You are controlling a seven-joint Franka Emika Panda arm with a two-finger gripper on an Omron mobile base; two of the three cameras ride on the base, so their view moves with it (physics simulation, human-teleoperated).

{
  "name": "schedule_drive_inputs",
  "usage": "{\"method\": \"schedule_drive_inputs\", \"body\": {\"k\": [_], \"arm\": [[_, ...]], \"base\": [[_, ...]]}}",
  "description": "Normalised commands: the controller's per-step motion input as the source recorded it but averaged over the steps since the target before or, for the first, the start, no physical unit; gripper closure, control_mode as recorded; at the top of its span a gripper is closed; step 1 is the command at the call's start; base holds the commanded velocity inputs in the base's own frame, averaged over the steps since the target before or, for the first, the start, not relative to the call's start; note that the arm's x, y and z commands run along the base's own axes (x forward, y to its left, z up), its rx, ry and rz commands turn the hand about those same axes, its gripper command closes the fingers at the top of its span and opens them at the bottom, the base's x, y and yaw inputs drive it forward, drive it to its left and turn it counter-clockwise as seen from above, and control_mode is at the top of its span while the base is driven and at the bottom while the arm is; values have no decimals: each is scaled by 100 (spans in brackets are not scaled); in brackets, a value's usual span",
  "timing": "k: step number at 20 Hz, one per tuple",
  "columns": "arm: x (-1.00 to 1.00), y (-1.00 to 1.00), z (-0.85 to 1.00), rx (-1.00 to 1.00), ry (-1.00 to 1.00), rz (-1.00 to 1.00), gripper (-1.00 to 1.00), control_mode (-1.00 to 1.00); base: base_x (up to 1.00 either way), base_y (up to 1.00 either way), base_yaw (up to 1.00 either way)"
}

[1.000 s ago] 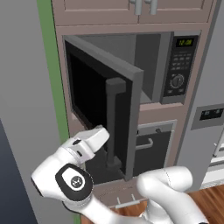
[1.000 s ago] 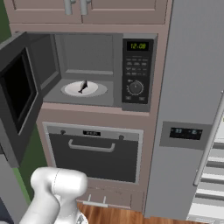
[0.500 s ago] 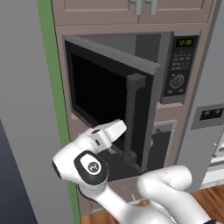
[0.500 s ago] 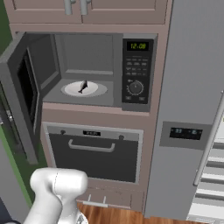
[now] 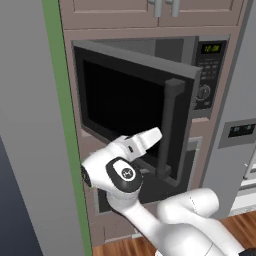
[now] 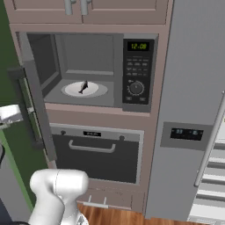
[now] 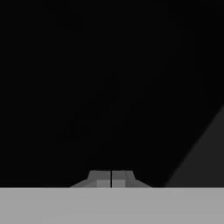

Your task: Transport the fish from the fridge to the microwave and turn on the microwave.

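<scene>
The fish (image 6: pixel 83 87) lies on a white round plate (image 6: pixel 96 90) inside the microwave (image 6: pixel 88 70), small and dark. The microwave door (image 5: pixel 130 115) stands part-way open, with its dark glass facing me and its vertical handle (image 5: pixel 169 130) at the right. In the right base view the door (image 6: pixel 37 101) shows nearly edge-on. My gripper (image 5: pixel 158 133) is shut with nothing in it and presses against the door's outer glass, left of the handle. Its closed fingertips (image 7: pixel 105 180) face black glass in the hand view. The control panel (image 6: pixel 137 72) shows green digits and a round knob.
A dark oven (image 6: pixel 99 154) with a horizontal handle sits below the microwave. The grey fridge (image 6: pixel 197 110) stands to the right, with white shelves (image 6: pixel 215 169) showing at the lower right. Cabinet doors (image 5: pixel 160 10) hang above, and a green wall strip (image 5: pixel 62 125) runs on the left.
The microwave door has swung further toward shut. My hand has followed it, up and to the right, staying against the glass.
</scene>
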Motion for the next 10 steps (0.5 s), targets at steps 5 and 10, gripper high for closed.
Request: {"method": "schedule_drive_inputs", "body": {"k": [5, 10], "arm": [[58, -57, 0, 3, 6, 0, 100, -100], [67, -56, 3, 5, 2, 5, 100, -100]], "base": [[0, 0, 0], [0, 0, 0]]}}
